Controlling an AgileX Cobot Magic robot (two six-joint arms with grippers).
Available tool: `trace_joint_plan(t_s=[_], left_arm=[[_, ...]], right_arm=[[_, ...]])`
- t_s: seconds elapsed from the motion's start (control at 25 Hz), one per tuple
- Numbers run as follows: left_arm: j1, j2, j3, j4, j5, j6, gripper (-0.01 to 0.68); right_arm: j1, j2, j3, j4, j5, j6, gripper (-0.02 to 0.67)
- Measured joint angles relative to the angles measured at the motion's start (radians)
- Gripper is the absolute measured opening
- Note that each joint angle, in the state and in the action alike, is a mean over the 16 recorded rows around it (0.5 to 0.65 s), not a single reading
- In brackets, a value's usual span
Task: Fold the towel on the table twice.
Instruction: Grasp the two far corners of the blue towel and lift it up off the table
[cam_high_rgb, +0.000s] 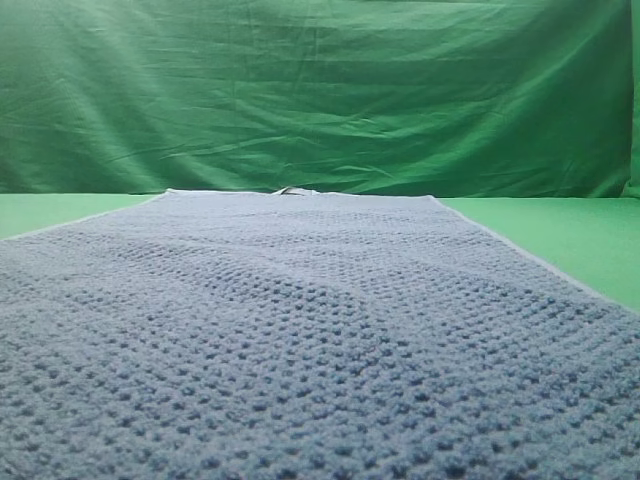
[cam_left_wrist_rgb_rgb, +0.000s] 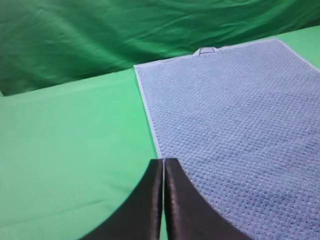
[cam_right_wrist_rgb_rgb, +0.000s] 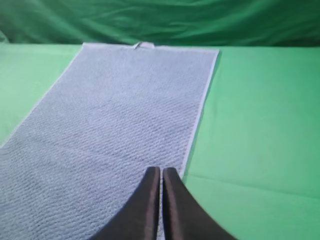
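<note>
A blue-grey waffle-weave towel (cam_high_rgb: 320, 330) is seen spread flat and unfolded on a desk (cam_high_rgb: 580, 235) covered in bright green fabric, its long sides running away from the camera toward a wrinkled green backdrop (cam_high_rgb: 320, 90). A thin pale hem is visible along the edges, and a small white tag (cam_high_rgb: 293, 190) lies at the middle of the far short edge. In the left wrist view, the left gripper (cam_left_wrist_rgb_rgb: 163, 167) is shown over the towel's left long edge, its black jaws pressed together with nothing between them. In the right wrist view, the right gripper (cam_right_wrist_rgb_rgb: 161, 175) is pictured just inside the right long edge, its jaws likewise together and empty. Whether either gripper touches the cloth cannot be told.
</note>
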Motion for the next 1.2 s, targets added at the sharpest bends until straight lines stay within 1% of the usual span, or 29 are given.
trace_joint_plan(t_s=[0.16, 0.4, 0.56, 0.72, 0.84, 1.0, 1.12, 1.2], left_arm=[[0.0, 0.153, -0.09, 0.018, 0.052, -0.056, 0.0], [0.0, 0.408, -0.27, 0.105, 0.187, -0.218, 0.0], [0.0, 0.567, -0.399, 0.178, 0.279, -0.332, 0.0], [0.0, 0.705, -0.515, 0.249, 0.344, -0.419, 0.0], [0.0, 0.79, -0.581, 0.282, 0.362, -0.449, 0.0], [0.0, 0.873, -0.636, 0.29, 0.354, -0.451, 0.0], [0.0, 0.917, -0.657, 0.287, 0.341, -0.444, 0.006], [0.0, 0.938, -0.665, 0.283, 0.335, -0.438, 0.027]], right_arm=[[0.004, 0.14, -0.101, -0.088, 0.092, 0.084, 0.0], [0.048, 0.314, -0.229, -0.27, 0.196, 0.239, 0.0], [0.093, 0.413, -0.296, -0.373, 0.233, 0.327, 0.0], [0.137, 0.512, -0.353, -0.444, 0.237, 0.389, 0.0], [0.164, 0.588, -0.393, -0.463, 0.22, 0.417, 0.0], [0.179, 0.687, -0.44, -0.437, 0.178, 0.428, 0.013], [0.181, 0.753, -0.468, -0.394, 0.143, 0.407, 0.052], [0.181, 0.79, -0.483, -0.358, 0.121, 0.382, 0.102]])
